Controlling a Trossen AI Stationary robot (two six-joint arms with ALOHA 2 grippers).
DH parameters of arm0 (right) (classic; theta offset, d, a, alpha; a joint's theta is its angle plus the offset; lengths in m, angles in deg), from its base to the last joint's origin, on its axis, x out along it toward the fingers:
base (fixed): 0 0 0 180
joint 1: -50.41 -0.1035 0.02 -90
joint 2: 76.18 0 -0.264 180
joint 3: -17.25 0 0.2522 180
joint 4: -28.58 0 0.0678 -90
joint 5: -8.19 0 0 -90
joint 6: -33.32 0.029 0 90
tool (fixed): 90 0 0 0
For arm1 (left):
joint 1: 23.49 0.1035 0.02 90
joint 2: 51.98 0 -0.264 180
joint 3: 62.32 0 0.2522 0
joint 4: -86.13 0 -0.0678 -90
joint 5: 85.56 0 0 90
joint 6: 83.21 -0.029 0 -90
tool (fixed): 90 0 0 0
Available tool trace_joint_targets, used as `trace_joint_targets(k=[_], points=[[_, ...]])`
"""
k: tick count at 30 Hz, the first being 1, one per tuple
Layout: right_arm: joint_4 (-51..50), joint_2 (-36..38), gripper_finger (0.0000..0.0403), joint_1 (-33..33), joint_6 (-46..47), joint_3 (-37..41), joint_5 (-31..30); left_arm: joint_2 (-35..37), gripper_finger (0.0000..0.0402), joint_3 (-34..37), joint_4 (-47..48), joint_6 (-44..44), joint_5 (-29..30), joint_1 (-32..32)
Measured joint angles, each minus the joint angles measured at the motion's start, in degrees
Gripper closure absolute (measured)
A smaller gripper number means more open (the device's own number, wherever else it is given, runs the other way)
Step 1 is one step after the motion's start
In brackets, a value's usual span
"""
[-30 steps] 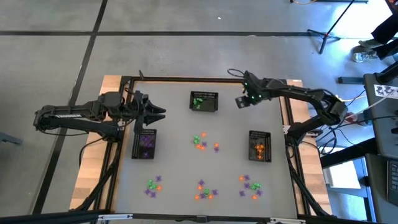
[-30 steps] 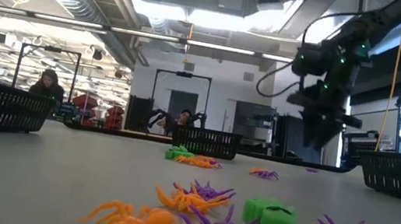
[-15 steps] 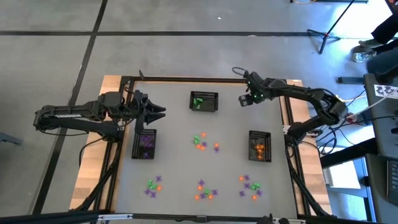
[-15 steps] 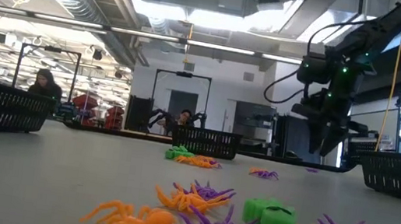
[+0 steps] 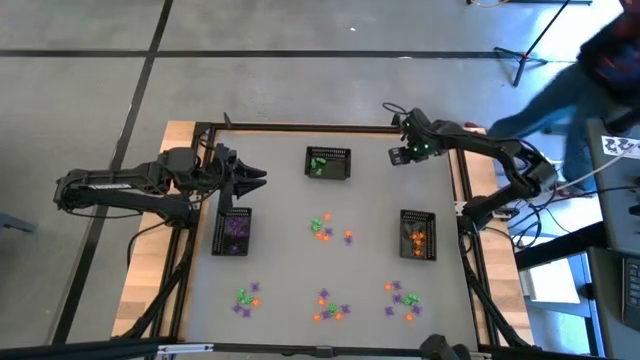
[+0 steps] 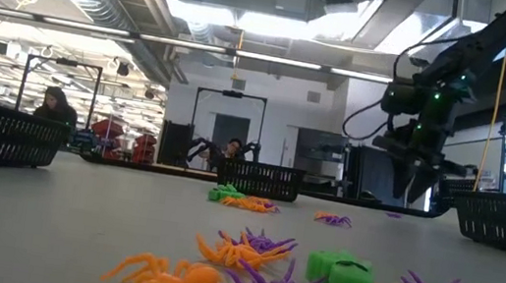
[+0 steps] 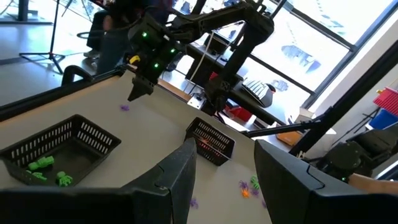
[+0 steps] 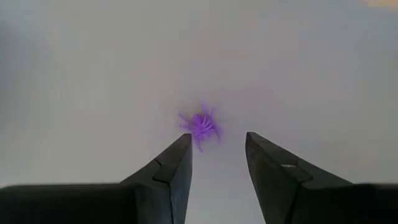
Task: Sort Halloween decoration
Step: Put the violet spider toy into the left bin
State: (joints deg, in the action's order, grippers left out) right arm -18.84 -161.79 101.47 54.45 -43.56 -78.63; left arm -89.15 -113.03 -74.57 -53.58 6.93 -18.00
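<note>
Halloween decoration lies in loose clusters of purple, green and orange trinkets at the table's middle (image 5: 325,227) and along the near edge (image 5: 328,306). One purple spider (image 8: 201,126) lies alone on the table at the far right, also visible in the left wrist view (image 7: 125,107). My right gripper (image 8: 217,137) hangs open above that spider, pointing steeply down, clear of it (image 5: 398,155). My left gripper (image 5: 250,180) waits open and level above the purple basket's far end, holding nothing (image 7: 224,149).
Three black mesh baskets stand on the table: one with green pieces at the far middle (image 5: 327,162), one with purple pieces at the left (image 5: 233,232), one with orange pieces at the right (image 5: 417,234). A person moves beyond the table's far right corner (image 5: 600,70).
My right gripper has swung toward the table's right edge and sunk a little, staying open. The left arm has kept still. A person has come into view beyond the far right corner.
</note>
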Motion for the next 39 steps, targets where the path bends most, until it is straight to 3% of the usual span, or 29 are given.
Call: trace_joint_targets(k=[7, 18, 25, 32, 39], points=[[1.67, -5.97, 0.0283, -0.04, 0.42, 0.0, 3.6, -0.97, 0.0248, -0.07, -0.08, 0.31, 0.91, 0.0], [4.25, -7.06, 0.0398, -0.04, -0.37, 0.0, 5.44, -4.14, 0.0248, -0.04, -0.04, 1.75, 1.06, 0.0], [4.13, -6.82, 0.0399, -0.04, -0.58, 0.0, 7.44, -5.72, 0.0248, -0.04, -0.29, 1.75, 0.67, 0.0], [6.28, -6.78, 0.0375, -1.43, -0.56, -0.02, 17.38, -5.68, 0.0248, -0.04, -0.55, 1.73, -0.23, 0.0], [12.31, -6.78, 0.0318, -7.91, 0.89, -0.02, 15.02, -5.68, 0.0248, -0.04, -0.55, 1.75, -0.49, 0.0]])
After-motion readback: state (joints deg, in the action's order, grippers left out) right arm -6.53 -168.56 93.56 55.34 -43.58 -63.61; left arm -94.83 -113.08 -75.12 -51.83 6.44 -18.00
